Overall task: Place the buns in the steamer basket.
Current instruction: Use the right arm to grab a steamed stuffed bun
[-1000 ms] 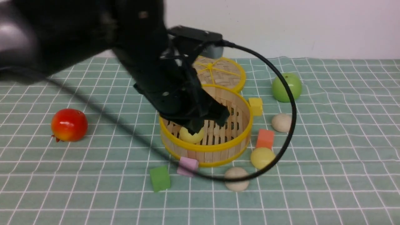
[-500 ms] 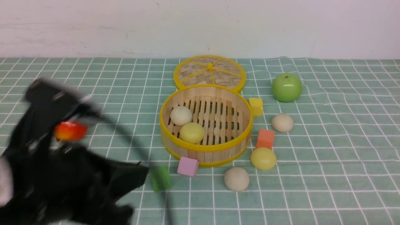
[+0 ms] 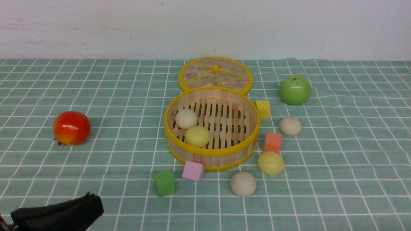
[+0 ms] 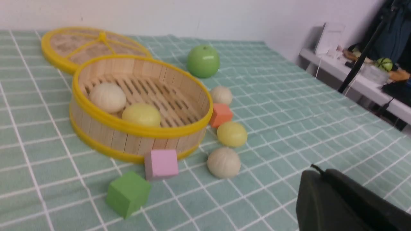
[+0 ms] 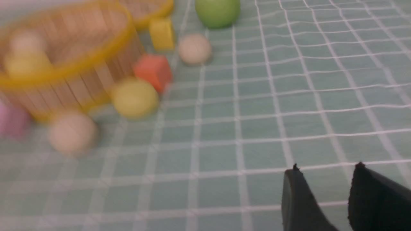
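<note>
Two buns sat in the basket (image 3: 210, 152): the white bun (image 3: 186, 118) and the inner yellow bun (image 3: 197, 136). Three lay outside on the cloth (image 3: 353, 160): the far beige bun (image 3: 290, 126), the outer yellow bun (image 3: 270, 162) and the near beige bun (image 3: 243, 183). My left gripper (image 3: 80, 208) was pinched closed and empty, high above the near edge. My right gripper (image 5: 326, 179) stood parted, holding nothing. I worried about the outer yellow bun. Crowded by the orange cube (image 3: 272, 142) and the basket wall, the jaws could snag either, and the smooth dome might squirt free.
</note>
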